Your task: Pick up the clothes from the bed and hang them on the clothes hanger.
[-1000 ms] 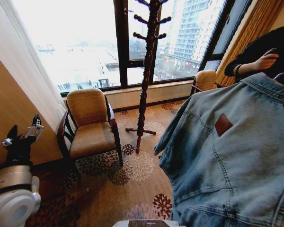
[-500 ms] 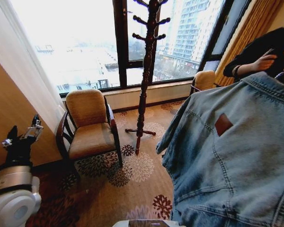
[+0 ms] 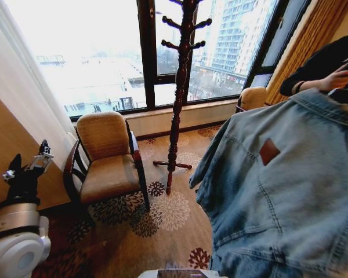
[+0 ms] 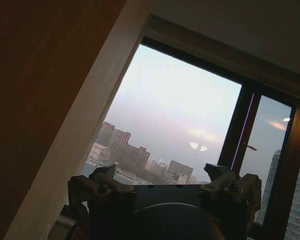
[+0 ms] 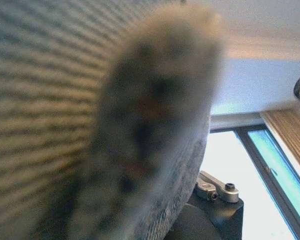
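Head view: denim jacket hangs raised at robot's right, back side to cam, brown patch visible. Right gripper behind/under the fabric in right wrist view; can't tell jaw state. Left gripper parked low at left by the wall, pointing up, jaws spread, nothing in them. Wooden coat stand by window, armchair beside it.
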### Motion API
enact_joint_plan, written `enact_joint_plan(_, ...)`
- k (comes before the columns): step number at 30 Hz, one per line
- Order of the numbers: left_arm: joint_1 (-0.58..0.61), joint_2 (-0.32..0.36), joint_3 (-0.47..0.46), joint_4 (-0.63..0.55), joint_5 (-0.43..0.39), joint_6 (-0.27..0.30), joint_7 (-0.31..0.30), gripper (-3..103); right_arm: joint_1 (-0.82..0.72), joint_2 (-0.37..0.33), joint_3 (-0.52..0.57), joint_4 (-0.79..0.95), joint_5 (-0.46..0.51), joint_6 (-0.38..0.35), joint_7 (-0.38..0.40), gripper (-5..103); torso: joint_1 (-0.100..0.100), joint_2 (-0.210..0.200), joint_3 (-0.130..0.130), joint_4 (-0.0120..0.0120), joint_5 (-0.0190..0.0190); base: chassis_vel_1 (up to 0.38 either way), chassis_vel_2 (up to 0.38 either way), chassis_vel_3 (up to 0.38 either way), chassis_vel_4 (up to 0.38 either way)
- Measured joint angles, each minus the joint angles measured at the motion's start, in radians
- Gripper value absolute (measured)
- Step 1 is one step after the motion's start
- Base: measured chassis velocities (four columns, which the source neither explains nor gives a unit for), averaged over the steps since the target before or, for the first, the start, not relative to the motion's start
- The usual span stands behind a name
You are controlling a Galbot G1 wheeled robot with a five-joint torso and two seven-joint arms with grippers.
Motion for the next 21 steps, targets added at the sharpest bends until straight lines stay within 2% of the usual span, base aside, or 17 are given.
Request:
enact_joint_plan(8,0.001,0.003,-0.007,0.000,0.003,-0.003,0.000,100,0.167,-0.088,-0.097,-0.100,0.051,-0.032,0.031,14,0.000,0.000,0.000,0.0002,-0.0002,-0.071,0.073,0.075,-0.073)
enact_joint_plan(21,-0.008,0.003,0.006,0.000,0.004,-0.003,0.000,100,0.271,-0.175,-0.172,-0.149,0.108,-0.058,0.073,14,0.000,0.000,0.000,-0.0001,-0.0002,-0.110,0.111,0.105,-0.099)
